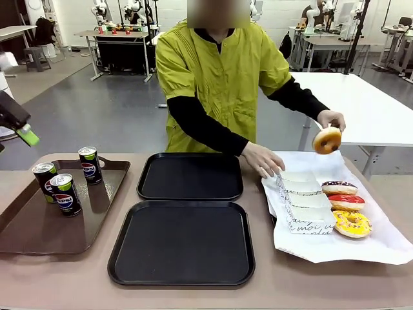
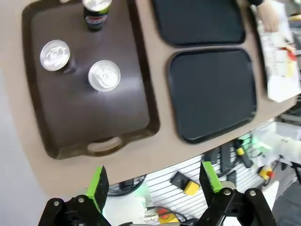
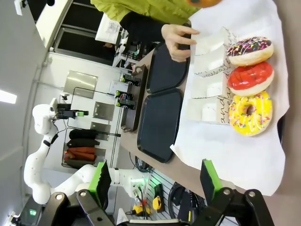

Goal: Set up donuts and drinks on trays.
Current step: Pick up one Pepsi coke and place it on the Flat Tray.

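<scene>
Three drinks (image 1: 66,194) stand on a glossy brown tray (image 1: 39,236) at the left, seen from above as silver can tops (image 2: 104,75). Two black trays, the far one (image 1: 190,175) and the near one (image 1: 182,242), lie bare in the middle. Chocolate (image 1: 339,188), red (image 1: 346,202) and yellow (image 1: 352,223) donuts sit on white paper at the right. The person's hand holds a fourth donut (image 1: 326,140) in the air. My left gripper (image 2: 154,181) hangs open high over the table's near edge. My right gripper (image 3: 155,181) is open beside the donuts (image 3: 250,78), holding nothing.
White paper trays with black script (image 1: 303,203) lie in a row beside the donuts, and the person's other hand (image 1: 264,160) rests on the farthest one. The white paper sheet (image 1: 381,242) stops short of the table's right edge.
</scene>
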